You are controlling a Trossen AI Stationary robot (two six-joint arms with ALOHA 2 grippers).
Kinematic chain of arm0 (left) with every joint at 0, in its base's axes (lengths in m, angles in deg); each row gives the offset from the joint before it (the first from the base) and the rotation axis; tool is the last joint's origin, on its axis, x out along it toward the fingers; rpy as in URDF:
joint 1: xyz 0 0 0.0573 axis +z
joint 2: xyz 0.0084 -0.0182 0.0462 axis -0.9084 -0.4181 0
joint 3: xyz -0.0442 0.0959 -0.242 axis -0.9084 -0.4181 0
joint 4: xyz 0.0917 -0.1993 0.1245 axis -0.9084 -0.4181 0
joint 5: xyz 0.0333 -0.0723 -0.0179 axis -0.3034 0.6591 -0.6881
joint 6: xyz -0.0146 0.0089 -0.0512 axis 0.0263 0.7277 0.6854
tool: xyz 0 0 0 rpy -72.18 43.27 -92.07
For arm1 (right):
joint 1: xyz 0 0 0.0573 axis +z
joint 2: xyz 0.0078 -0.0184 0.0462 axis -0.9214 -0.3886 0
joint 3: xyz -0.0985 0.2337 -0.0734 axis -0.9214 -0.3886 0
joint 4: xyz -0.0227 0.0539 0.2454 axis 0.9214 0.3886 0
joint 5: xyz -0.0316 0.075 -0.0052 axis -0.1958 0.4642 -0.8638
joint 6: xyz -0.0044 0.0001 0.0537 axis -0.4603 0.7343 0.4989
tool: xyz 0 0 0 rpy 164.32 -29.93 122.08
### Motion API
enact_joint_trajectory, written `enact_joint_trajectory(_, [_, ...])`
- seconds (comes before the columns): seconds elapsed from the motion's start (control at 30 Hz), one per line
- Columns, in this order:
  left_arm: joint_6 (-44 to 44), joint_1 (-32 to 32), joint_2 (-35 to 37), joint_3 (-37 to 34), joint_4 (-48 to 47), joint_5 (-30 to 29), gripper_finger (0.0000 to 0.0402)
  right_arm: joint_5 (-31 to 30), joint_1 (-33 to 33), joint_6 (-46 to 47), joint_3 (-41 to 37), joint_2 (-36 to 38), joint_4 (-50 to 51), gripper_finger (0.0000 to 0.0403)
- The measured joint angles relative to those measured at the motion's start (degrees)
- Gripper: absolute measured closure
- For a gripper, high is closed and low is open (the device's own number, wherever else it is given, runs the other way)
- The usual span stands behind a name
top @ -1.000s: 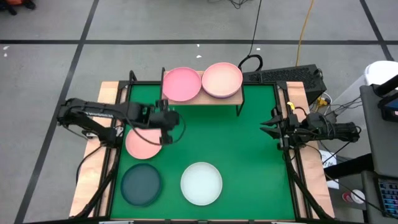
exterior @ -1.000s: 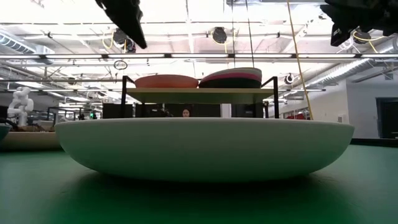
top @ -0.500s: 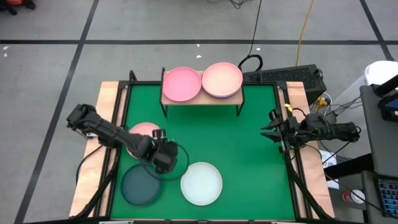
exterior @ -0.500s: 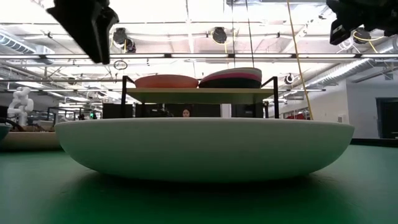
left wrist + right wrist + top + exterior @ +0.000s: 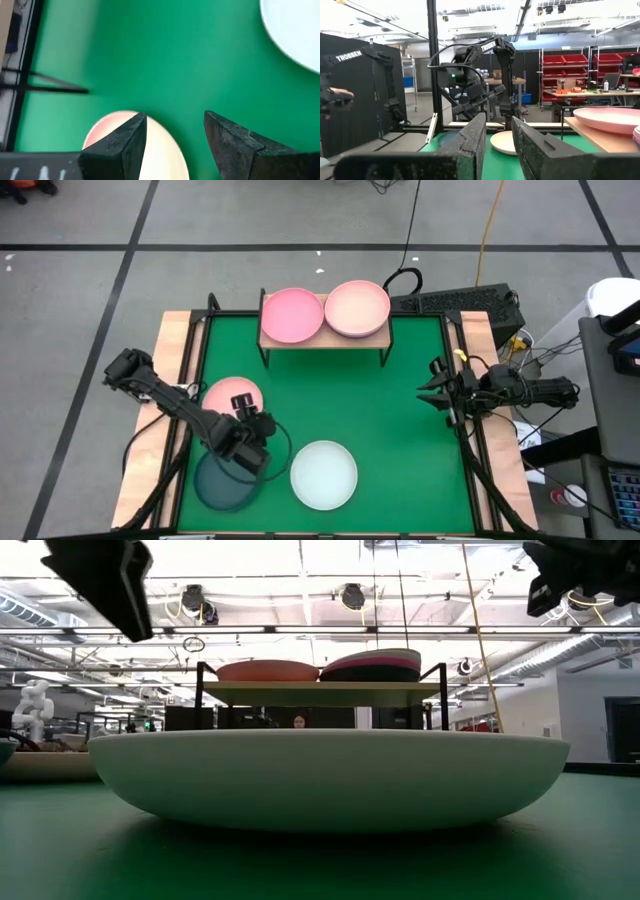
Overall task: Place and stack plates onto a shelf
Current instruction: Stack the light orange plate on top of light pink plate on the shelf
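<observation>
While the left gripper (image 5: 243,452) was held over the near-left part of the green mat (image 5: 400,420), between the light pink plate (image 5: 222,395) and the dark teal plate (image 5: 222,483), its jaws were seen apart with nothing between them — the left wrist view showed the pink plate's edge (image 5: 107,132) below the two fingers (image 5: 125,145). A pale mint plate (image 5: 323,474) was set on the mat just right of the teal one, and filled the low view (image 5: 330,780). The shelf (image 5: 322,340) was placed at the far edge of the mat; a pink plate (image 5: 292,314) was laid on its left half and a stack topped by a lighter pink plate (image 5: 357,308) on its right half, the two touching. The right gripper (image 5: 432,388) was parked at the mat's right edge, well apart from the plates, jaws a little apart — nothing held.
</observation>
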Motion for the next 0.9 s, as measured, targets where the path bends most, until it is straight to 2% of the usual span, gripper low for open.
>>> enact_joint_trajectory(0.17, [4.9, -1.1, 2.8, -8.0, 5.1, -0.2, 0.0197, 0.0, 0.0, 4.8, 0.0, 0.0, 1.0, 0.0323])
enact_joint_trajectory(0.4, [5.9, -1.2, 6.4, -17.5, 18.2, 3.0, 0.0197, 0.3, 0.0, 7.4, -1.7, 0.0, 1.3, 0.0323])
enact_joint_trajectory(0.9, [6.1, -0.1, 7.6, -18.6, 19.0, 4.2, 0.0197, 0.0, 0.0, 4.4, -2.7, -0.1, -2.3, 0.0323])
